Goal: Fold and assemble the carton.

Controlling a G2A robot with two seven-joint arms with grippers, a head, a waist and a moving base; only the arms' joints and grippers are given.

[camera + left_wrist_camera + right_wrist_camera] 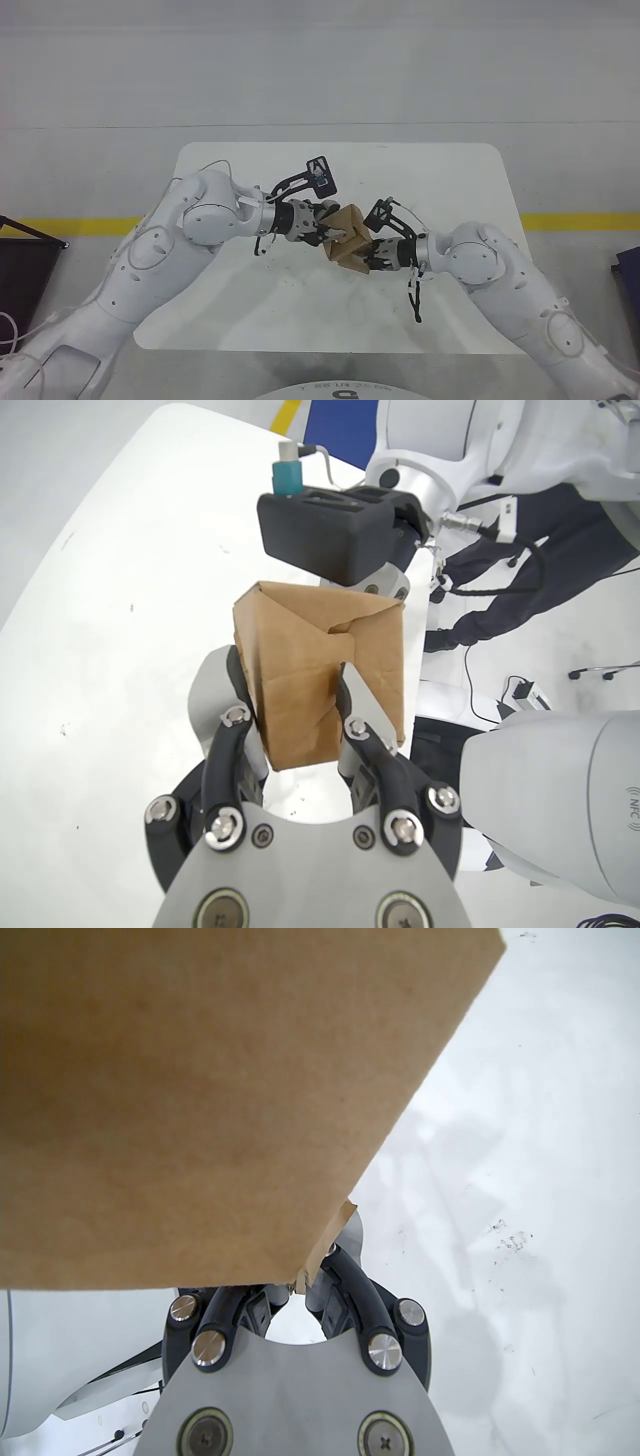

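The table (440, 180) is looked down on from above its near side. The carton (348, 240) at mid-table is seen closely from each wrist, left and right, and shared by all views.

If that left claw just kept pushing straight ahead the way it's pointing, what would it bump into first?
The carton: the left gripper clamps it and points straight into it. Just beyond, seemingly on the same line, sits the right gripper.
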